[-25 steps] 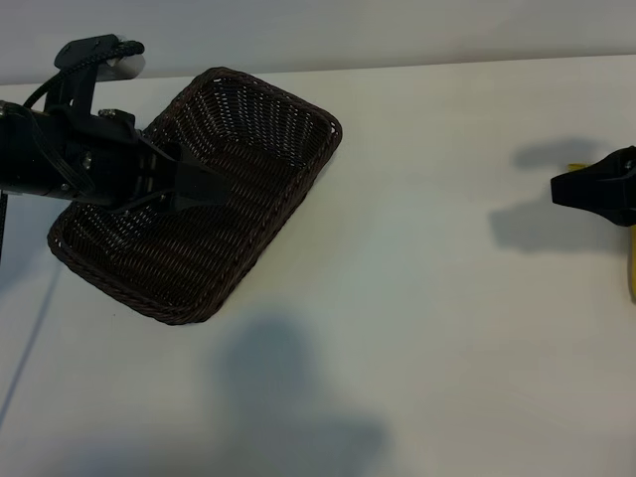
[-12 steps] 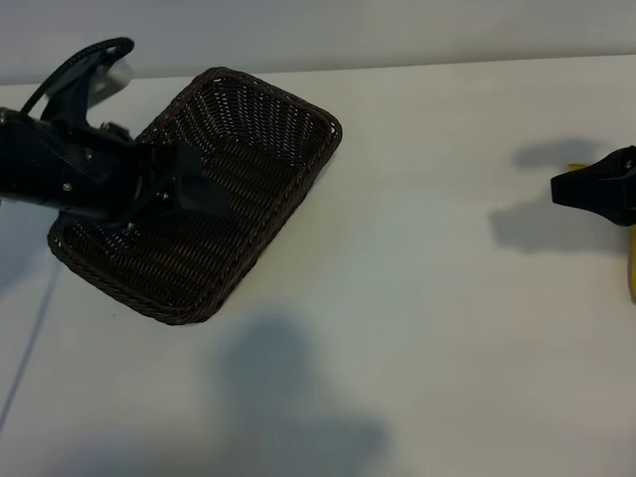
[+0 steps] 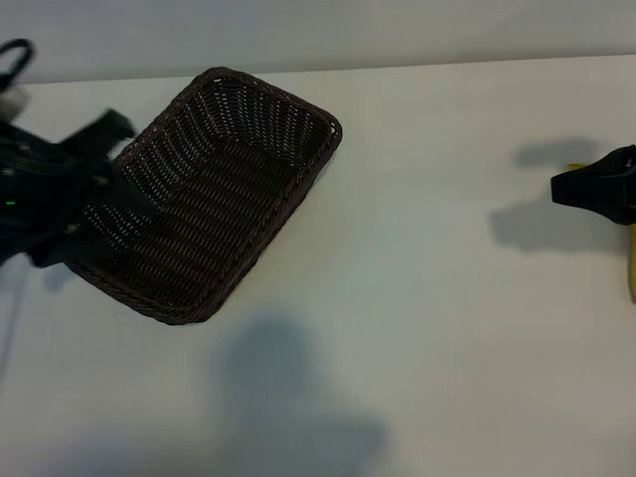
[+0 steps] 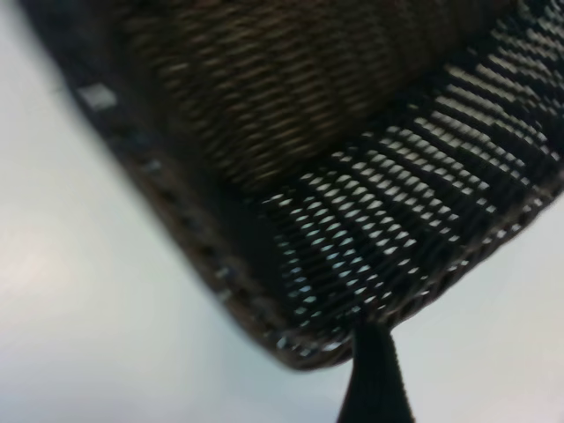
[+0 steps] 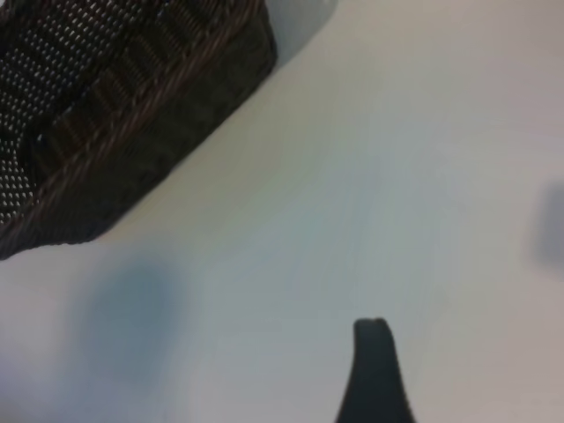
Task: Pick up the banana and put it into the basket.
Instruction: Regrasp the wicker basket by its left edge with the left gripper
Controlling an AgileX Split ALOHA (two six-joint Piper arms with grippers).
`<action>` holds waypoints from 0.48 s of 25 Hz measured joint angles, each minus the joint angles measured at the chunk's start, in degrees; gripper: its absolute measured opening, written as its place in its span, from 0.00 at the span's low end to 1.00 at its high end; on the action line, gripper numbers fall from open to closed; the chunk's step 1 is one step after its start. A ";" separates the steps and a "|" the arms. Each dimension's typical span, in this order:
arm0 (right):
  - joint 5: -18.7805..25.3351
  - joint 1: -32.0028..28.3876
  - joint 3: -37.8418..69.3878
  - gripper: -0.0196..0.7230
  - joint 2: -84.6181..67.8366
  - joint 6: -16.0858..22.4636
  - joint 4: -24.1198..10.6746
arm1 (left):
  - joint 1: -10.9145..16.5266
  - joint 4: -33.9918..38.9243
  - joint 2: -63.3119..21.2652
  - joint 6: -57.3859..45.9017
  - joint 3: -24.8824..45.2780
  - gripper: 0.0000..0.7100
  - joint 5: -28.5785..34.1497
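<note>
One banana (image 3: pixel 631 268), only a yellow sliver visible at the exterior view's right edge, lying on the white table (image 3: pixel 427 298), mostly cut off by the frame and partly behind the right gripper (image 3: pixel 561 189). Right gripper just beside it, above the table, jaws spread, nothing between them; single dark fingertip (image 5: pixel 374 339) shows in the right wrist view. Basket (image 3: pixel 248 129), dark brown wicker, sits angled at the far left of the table, well apart from the banana, nothing inside. Left gripper (image 3: pixel 99 184) over the basket's left end, blurred, jaws spread, holding nothing; one finger (image 4: pixel 377 379) near the rim.
</note>
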 joint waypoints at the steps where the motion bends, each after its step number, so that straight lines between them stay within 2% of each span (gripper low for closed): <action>1: 0.06 0.00 0.00 0.73 0.00 0.00 0.00 | 0.80 0.47 -0.53 -1.01 -0.07 0.76 1.29; 4: 0.05 0.00 0.00 0.73 0.00 0.00 0.00 | 2.35 2.34 -0.88 -3.56 -0.11 0.76 3.14; 9: 0.10 0.00 0.00 0.73 0.00 0.11 0.00 | 2.37 8.55 2.02 -9.10 -0.11 0.76 2.78; 12: 0.10 0.00 0.00 0.73 0.00 0.16 0.00 | 2.37 9.01 5.20 -9.95 -0.11 0.76 2.19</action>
